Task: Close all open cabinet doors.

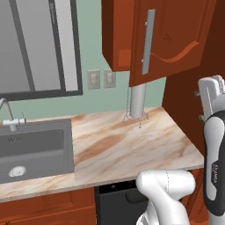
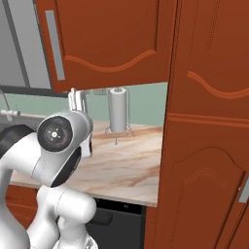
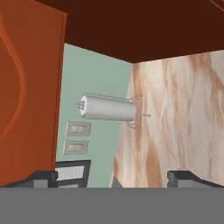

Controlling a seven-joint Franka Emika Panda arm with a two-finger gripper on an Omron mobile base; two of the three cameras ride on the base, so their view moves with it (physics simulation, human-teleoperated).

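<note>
Here, a reddish-brown wall-cabinet door [image 1: 176, 37] stands swung open above the marble-patterned table [image 1: 127, 149], its long vertical silver bar handle [image 1: 148, 42] facing the room in the left base view. In the right base view the same door [image 2: 104, 41] hangs out over the table [image 2: 124, 163], its handle [image 2: 55, 44] near the left edge.

The claw [image 3: 112, 176] is seen in the hand view, which is rolled on its side: two small dark fingertips [image 3: 43, 177] rise at the bottom, set wide apart with nothing between them. The open door's [image 3: 28, 94] carved face lies just beside the left fingertip; whether they touch cannot be told. Ahead of the claw, a paper towel roll on a wire holder [image 3: 109, 108] stands on the table [image 3: 179, 122] against the pale green wall [image 3: 87, 78]. Two wall outlets [image 3: 78, 128] sit on that wall, nearer the claw than the roll.

In the left base view the roll [image 1: 137, 103] stands below the open door, with the outlets [image 1: 93, 79] to its left, and a steel sink [image 1: 35, 149] with a faucet [image 1: 8, 115] lies farther left, well apart from the arm. A tall pantry cabinet [image 2: 209, 126] of the same wood fills the right of the right base view.
</note>
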